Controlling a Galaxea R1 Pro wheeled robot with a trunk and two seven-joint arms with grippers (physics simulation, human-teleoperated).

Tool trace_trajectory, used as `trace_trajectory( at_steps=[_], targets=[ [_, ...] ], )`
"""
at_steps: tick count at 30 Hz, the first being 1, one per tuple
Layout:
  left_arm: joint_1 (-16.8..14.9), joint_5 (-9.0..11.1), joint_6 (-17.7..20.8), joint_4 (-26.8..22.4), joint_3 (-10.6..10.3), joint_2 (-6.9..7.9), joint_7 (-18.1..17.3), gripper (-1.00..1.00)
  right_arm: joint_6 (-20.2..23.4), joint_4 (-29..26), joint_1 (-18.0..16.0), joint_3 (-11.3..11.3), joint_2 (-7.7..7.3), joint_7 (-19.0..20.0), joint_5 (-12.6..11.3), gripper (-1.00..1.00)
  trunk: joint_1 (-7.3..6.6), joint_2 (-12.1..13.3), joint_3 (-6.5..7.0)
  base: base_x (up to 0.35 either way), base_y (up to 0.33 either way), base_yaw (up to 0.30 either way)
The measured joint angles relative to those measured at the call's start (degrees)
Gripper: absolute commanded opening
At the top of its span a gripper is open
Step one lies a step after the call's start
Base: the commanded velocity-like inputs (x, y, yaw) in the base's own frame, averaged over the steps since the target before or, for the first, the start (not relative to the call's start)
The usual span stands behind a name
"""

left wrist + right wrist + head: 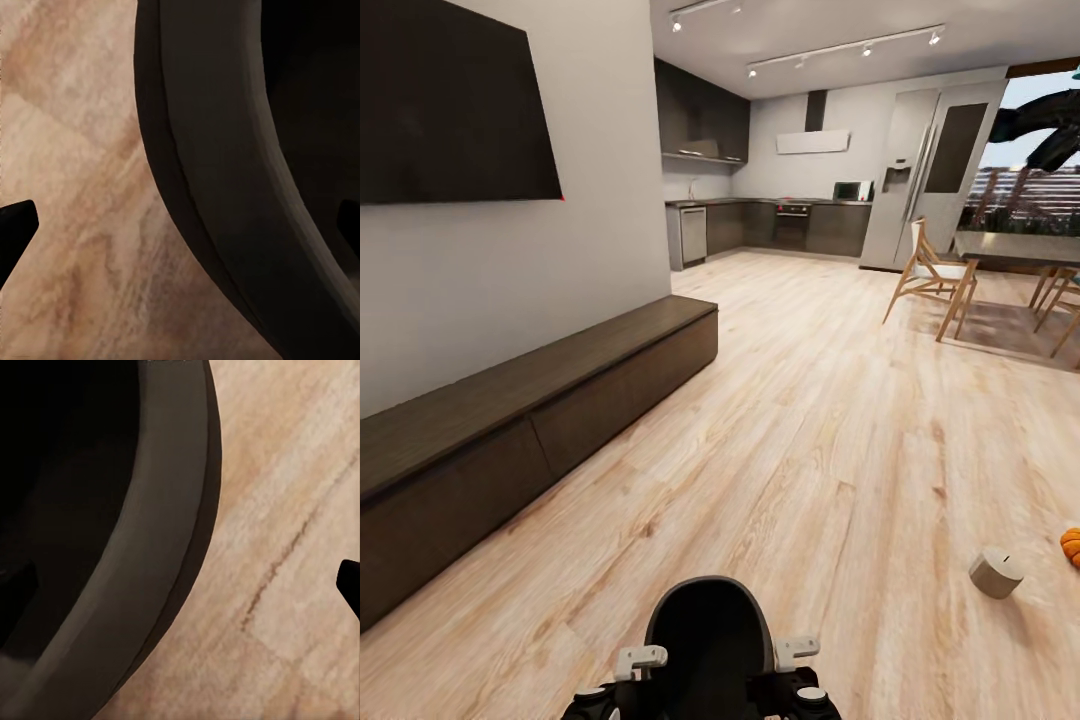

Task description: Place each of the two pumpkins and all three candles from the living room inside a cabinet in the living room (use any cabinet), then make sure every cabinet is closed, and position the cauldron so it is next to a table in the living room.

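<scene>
The cabinet (pixel 530 410), a long low dark-brown unit with plain front panels, all shut, runs along the left wall under a wall screen. A beige candle (pixel 996 572) stands upright on the wood floor at the lower right. An orange pumpkin (pixel 1072 547) is cut off by the picture's edge just beyond it. The cauldron is out of view. My left gripper (pixel 180 225) and right gripper (pixel 180 585) both hang open over the floor. Their dark fingertips are far apart beside a dark curved body that looks like my own base. Nothing is held.
My black trunk (pixel 708 630) fills the bottom middle. Open wood floor stretches ahead to a kitchen with grey cupboards (pixel 780 225) and a fridge (pixel 920 175). A dining table (pixel 1010 250) with wooden chairs (pixel 932 280) stands at the far right.
</scene>
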Motion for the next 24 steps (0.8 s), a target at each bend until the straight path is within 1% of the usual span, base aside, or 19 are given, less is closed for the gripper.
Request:
trace_trajectory(
  at_steps=[5, 6, 11, 12, 15, 16, 18, 21, 24],
  targets=[
    [0.0, -0.01, -0.02, 0.01, 0.0, 0.0, 0.01, 1.0, 0.0, -0.01, 0.0, -0.01, 0.0, -0.01, 0.04, 1.0, 0.0, 0.0, 0.0, 0.0, 0.0, 0.0],
    [-0.01, -0.04, -0.12, 0.01, 0.0, 0.0, 0.01, 1.0, 0.02, 0.0, 0.0, -0.01, 0.0, -0.02, 0.05, -1.0, 0.0, 0.0, 0.0, 0.0, 0.0, 0.0],
    [0.02, 0.19, -1.71, 0.01, -0.03, -0.02, -0.07, 1.0, -0.01, 0.01, 0.01, 0.02, 0.01, 0.04, -0.11, -1.0, 0.0, 0.0, 0.0, 0.0, 0.0, 0.0],
    [0.05, -0.09, -1.82, 0.02, 0.01, 0.01, 0.05, 1.0, 0.03, -0.05, -0.03, -0.12, -0.02, -0.14, 0.61, -1.0, 0.0, 0.0, 0.0, 0.0, 0.0, 0.0],
    [0.06, -0.14, -1.9, 0.02, 0.01, 0.01, 0.07, 1.0, 0.03, -0.04, -0.03, -0.13, -0.02, -0.17, 0.64, -1.0, 0.0, 0.0, 0.0, 0.0, 0.0, 0.0],
    [0.05, -0.14, -1.92, 0.02, 0.01, 0.01, 0.07, -1.0, 0.03, -0.04, -0.03, -0.13, -0.02, -0.16, 0.64, -1.0, 0.0, 0.0, 0.0, 0.0, 0.0, 0.0],
    [0.06, 0.07, -1.95, 0.02, -0.03, -0.01, -0.02, -1.0, 0.0, -0.04, -0.02, -0.01, 0.0, 0.02, 0.1, -1.0, 0.0, 0.0, 0.0, 0.0, 0.0, 0.0],
    [0.07, 0.15, -2.01, 0.02, -0.04, -0.01, -0.04, -1.0, -0.02, -0.03, -0.01, 0.02, 0.01, 0.05, -0.04, -1.0, 0.0, 0.0, 0.0, 0.0, 0.0, 0.0],
    [0.03, -0.64, -2.05, -0.06, 0.27, 0.05, 0.25, -1.0, 0.01, 0.03, 0.0, -0.13, -0.02, -0.12, 0.3, -1.0, 0.0, 0.0, 0.0, 0.0, 0.0, 0.0]
  ],
)
